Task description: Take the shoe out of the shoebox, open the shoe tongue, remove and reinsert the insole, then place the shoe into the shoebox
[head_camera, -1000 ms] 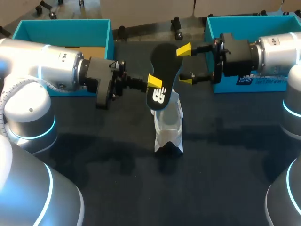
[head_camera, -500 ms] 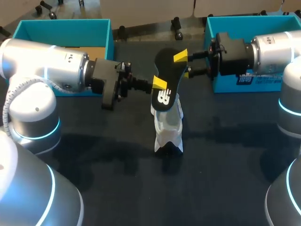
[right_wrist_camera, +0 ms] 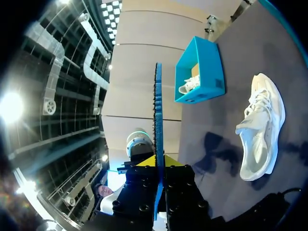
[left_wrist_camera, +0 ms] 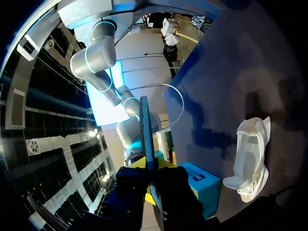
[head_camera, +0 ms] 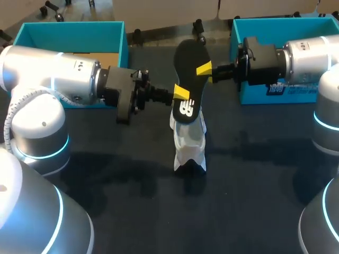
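**Head view.** Noted black insole (head_camera: 188, 79) roughly flat in the air, directly over white shoe (head_camera: 189, 140) on desk (head_camera: 254, 185), outside left shoebox (head_camera: 69, 34) and right shoebox (head_camera: 280, 29). Pinched by left fingers (head_camera: 181, 93) low on one edge and right fingers (head_camera: 204, 70) higher on the other. Judged a shared grip, steadying or handing over before reinsertion. Only one yellow tip per pair fully visible.

**Left wrist view.** Confirmed both tips closed on insole, seen edge-on. Shoe opening exposed.

**Right wrist view.** Same clamp confirmed. Spotted something white inside left shoebox (right_wrist_camera: 211, 72), unseen from above.
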Robot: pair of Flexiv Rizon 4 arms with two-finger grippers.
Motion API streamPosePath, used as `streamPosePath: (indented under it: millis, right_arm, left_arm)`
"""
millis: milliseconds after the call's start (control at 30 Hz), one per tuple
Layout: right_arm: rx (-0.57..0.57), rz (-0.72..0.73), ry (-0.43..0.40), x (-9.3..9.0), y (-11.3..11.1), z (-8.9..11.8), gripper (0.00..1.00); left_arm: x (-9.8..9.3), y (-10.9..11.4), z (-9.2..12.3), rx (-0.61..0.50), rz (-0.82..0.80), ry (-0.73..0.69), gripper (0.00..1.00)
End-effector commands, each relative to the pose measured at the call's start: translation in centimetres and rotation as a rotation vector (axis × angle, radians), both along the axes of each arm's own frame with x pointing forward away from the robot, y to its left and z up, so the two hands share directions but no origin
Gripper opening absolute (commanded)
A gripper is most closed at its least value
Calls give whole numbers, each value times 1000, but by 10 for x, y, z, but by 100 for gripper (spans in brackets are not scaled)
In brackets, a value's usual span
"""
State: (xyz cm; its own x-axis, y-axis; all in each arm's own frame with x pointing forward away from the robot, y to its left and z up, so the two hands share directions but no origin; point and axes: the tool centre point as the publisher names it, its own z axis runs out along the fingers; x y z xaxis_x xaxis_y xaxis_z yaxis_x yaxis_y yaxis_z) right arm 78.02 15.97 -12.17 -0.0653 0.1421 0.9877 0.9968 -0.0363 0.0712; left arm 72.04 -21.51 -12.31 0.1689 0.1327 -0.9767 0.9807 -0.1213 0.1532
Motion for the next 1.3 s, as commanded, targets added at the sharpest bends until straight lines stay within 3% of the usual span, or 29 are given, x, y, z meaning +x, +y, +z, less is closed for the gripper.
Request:
streamPosePath:
  millis: [33, 567, 767, 1033, 1300]
  right_arm:
    - [-3, -12, 2, -2, -2, -4, 0]
    - [-4, -20, 23, 2, -12, -21, 0]
    - [6, -10, 33, 4, -10, -29, 0]
    - [12, 0, 33, 5, -7, -33, 0]
    - [6, 9, 31, 6, -6, -36, 0]
  left_arm:
    - [1, 0, 3, 19, 3, 10, 100]
    - [20, 33, 20, 302, 37, 25, 100]
    - [33, 30, 31, 423, 58, 6, 100]
    - [45, 23, 46, 672, 62, -5, 100]
    - [54, 19, 50, 858, 72, 14, 100]
